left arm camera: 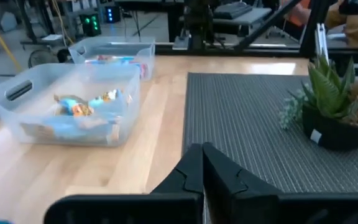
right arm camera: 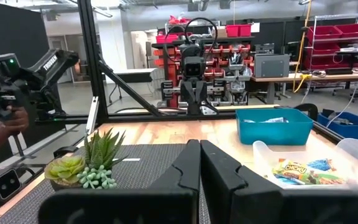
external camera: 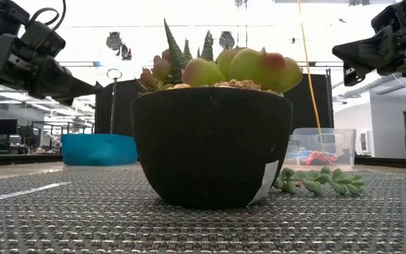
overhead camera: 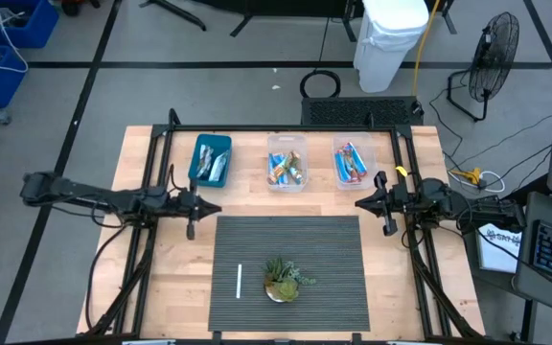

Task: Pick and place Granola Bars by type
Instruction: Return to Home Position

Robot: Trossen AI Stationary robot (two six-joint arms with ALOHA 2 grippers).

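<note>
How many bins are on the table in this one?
3, in a row beyond the mat: the blue bin on the left arm's side, the middle clear bin, and the right clear bin on the right arm's side. The high view shows none hidden.

The left hand (left arm camera: 202, 148), fingers pressed together, hovers above the table (left arm camera: 160, 124). Just ahead sits a clear bin (left arm camera: 17, 93) of Granola Bars (left arm camera: 74, 107); a potted succulent (left arm camera: 337, 127) stands farther off on the grey mat (left arm camera: 247, 118).
</note>
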